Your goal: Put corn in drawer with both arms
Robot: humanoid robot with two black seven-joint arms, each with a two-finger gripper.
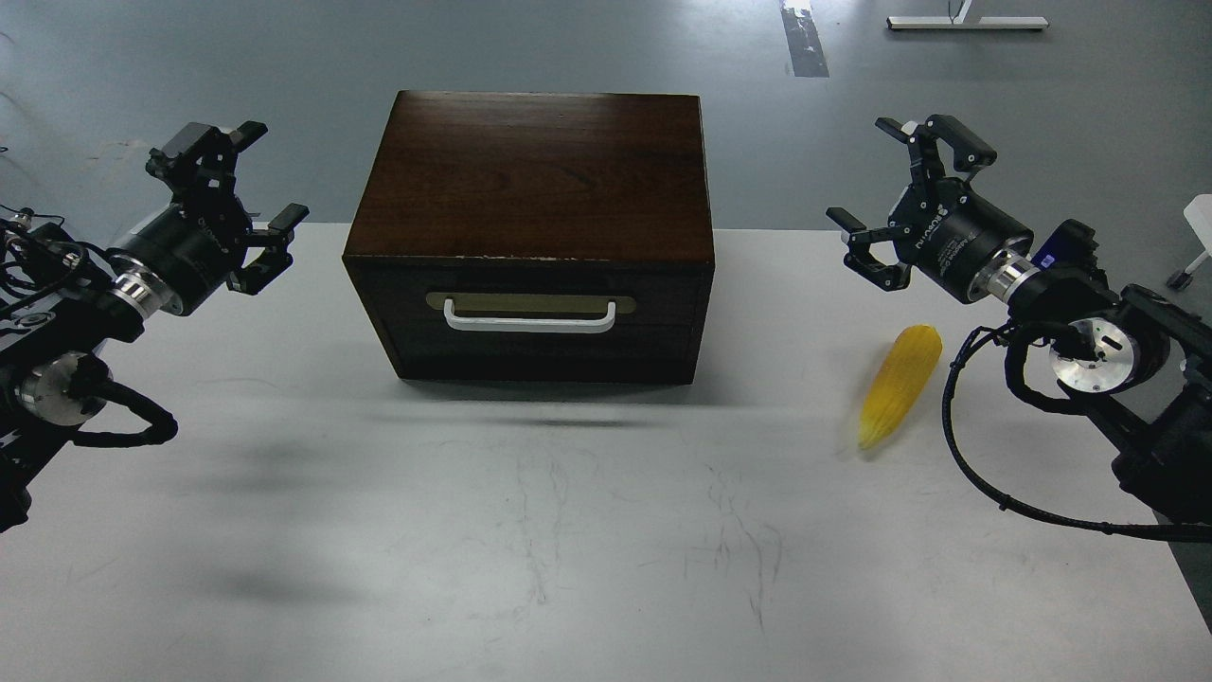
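Note:
The yellow corn (900, 384) lies on the white table at the right, tip toward me. The drawer (528, 322) is closed, its dark front with brass plate and white bar handle (528, 317) flush in the dark wooden box (535, 170). My left gripper (256, 180) hovers left of the box, fingers spread, nothing between them. Up at the right, my right gripper (890, 185) hangs open and empty, above and behind the corn, well apart from it.
The white table (530, 530) spreads in front of the box, with faint scuff marks. Its right edge runs close under my right arm. Grey floor lies beyond the box; a white stand base (966, 21) sits far back right.

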